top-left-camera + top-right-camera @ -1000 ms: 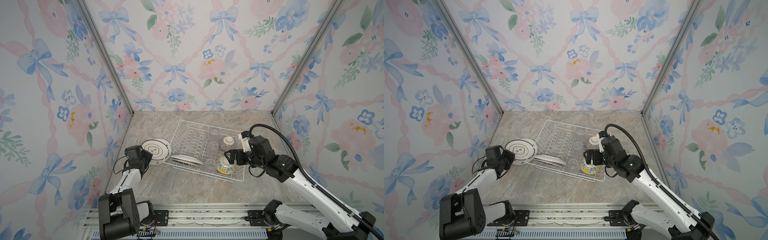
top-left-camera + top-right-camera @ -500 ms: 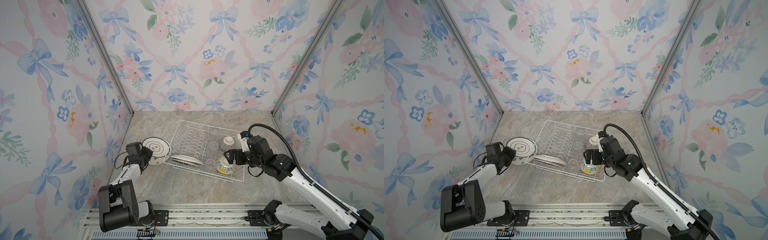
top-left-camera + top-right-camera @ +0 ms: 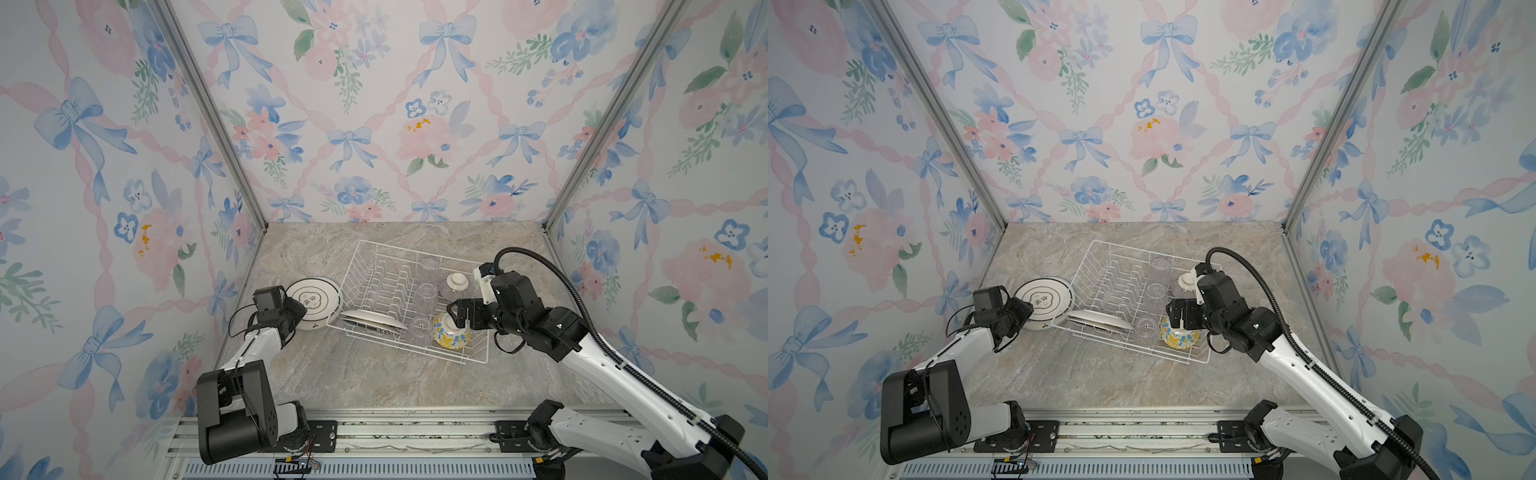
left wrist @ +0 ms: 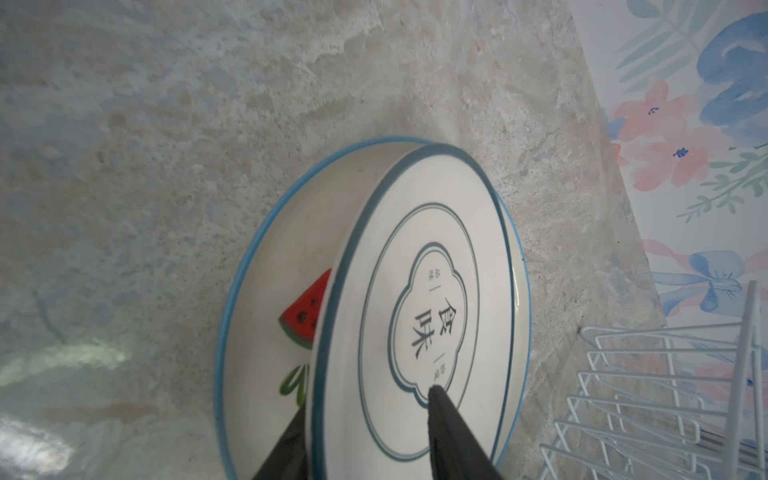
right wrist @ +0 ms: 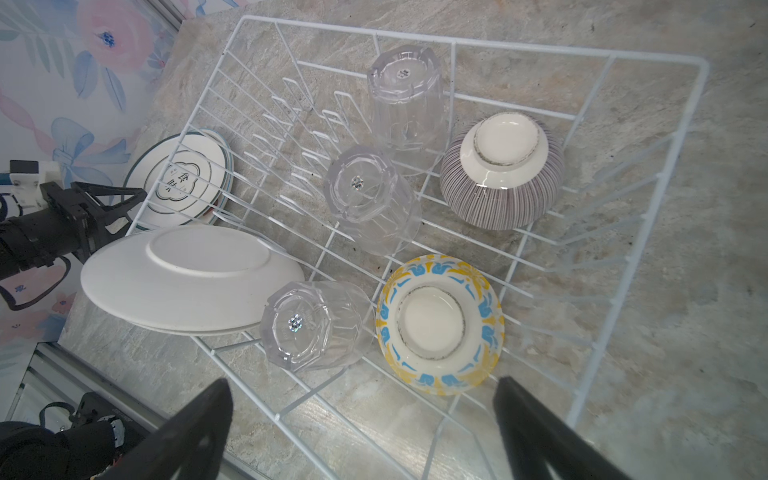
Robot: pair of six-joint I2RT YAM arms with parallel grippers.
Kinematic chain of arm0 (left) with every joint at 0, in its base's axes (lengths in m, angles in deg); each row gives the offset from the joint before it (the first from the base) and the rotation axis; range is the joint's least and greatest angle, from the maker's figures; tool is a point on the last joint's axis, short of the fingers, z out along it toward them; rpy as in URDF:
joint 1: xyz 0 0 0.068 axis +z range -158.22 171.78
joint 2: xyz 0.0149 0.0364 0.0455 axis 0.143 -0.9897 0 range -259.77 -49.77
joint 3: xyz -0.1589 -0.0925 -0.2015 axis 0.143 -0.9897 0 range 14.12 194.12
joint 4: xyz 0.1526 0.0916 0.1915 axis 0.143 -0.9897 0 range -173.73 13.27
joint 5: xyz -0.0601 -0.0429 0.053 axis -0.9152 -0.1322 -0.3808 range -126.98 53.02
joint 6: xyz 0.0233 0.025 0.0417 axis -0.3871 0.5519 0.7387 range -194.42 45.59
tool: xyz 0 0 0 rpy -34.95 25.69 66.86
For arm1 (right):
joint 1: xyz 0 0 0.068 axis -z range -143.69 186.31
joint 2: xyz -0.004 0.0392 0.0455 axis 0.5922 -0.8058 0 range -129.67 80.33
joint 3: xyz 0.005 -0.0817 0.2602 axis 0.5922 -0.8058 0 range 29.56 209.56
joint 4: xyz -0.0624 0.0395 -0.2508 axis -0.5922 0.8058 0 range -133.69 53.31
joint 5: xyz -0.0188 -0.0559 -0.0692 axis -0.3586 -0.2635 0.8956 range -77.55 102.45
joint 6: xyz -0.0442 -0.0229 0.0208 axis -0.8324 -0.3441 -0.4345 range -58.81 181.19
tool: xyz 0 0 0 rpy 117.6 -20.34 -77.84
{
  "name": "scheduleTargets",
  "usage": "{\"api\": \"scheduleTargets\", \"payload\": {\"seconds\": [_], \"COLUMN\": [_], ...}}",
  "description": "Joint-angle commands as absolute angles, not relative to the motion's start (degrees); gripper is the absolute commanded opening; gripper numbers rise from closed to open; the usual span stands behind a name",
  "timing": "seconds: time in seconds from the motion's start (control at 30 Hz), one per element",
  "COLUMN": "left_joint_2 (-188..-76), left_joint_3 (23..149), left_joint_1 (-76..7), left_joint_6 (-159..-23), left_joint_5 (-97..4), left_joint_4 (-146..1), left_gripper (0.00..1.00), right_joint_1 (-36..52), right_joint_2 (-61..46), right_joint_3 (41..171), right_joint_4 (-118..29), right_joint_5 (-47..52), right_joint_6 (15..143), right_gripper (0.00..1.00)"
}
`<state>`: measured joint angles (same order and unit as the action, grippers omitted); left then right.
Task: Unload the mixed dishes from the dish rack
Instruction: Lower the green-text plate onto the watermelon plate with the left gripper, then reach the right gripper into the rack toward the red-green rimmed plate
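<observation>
The white wire dish rack (image 3: 362,242) (image 5: 498,43) holds a face-down white plate (image 3: 372,320) (image 5: 187,274), three upturned clear glass cups (image 5: 405,95) (image 5: 365,195) (image 5: 311,324), a purple-striped bowl (image 3: 455,284) (image 5: 503,187) and a yellow-blue floral bowl (image 3: 451,334) (image 5: 440,324). Left of the rack, a Chinese-character plate (image 3: 313,299) (image 4: 415,311) lies slightly tilted on a watermelon plate (image 4: 266,291). My left gripper (image 3: 297,316) (image 4: 370,397) is open, its fingers straddling the character plate's near rim. My right gripper (image 3: 457,313) (image 5: 363,381) hovers wide open well above the floral bowl, holding nothing.
The rack sits skewed on the marble tabletop (image 3: 353,374), with its right end close to my right arm. The floral side wall (image 3: 166,249) stands just left of the stacked plates. An aluminium rail (image 3: 395,432) runs along the front edge.
The left gripper has lowered the character plate from a raised tilt onto the watermelon plate, and its jaws have parted. The right arm has barely moved.
</observation>
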<state>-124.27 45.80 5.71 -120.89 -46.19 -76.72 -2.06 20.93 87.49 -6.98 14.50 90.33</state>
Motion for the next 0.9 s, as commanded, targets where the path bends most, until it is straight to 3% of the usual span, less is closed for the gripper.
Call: {"api": "scheduleTargets", "payload": {"seconds": [0.0, 0.13, 0.2, 0.3, 0.87], "left_joint_2": [-123.4, -123.5, -123.3, -122.5, -114.8], "left_joint_3": [46.8, 46.6, 46.6, 46.3, 46.3], "left_joint_1": [5.9, 5.9, 6.0, 5.9, 5.8], "left_joint_6": [-119.0, -118.4, -118.0, -117.7, -114.9], "left_joint_5": [-45.3, -45.4, -45.8, -46.1, -46.3], "left_joint_4": [-77.4, -77.6, -77.6, -77.6, -82.8], "left_gripper": [0.46, 0.54, 0.63, 0.96, 0.98], "right_joint_1": [-2.8, -2.8, -2.8, -2.9, -6.8], "right_joint_2": [20.7, 20.5, 20.3, 20.1, 18.4], "right_joint_3": [88.1, 88.1, 88.1, 88.2, 89.9], "right_joint_4": [-5.9, -6.1, -6.1, -6.3, -6.3], "right_joint_5": [15.0, 15.0, 14.8, 14.7, 17.7], "right_joint_6": [90.8, 91.0, 91.0, 91.0, 89.3], "right_gripper": [0.99, 0.99, 0.99, 0.99, 1.00]}}
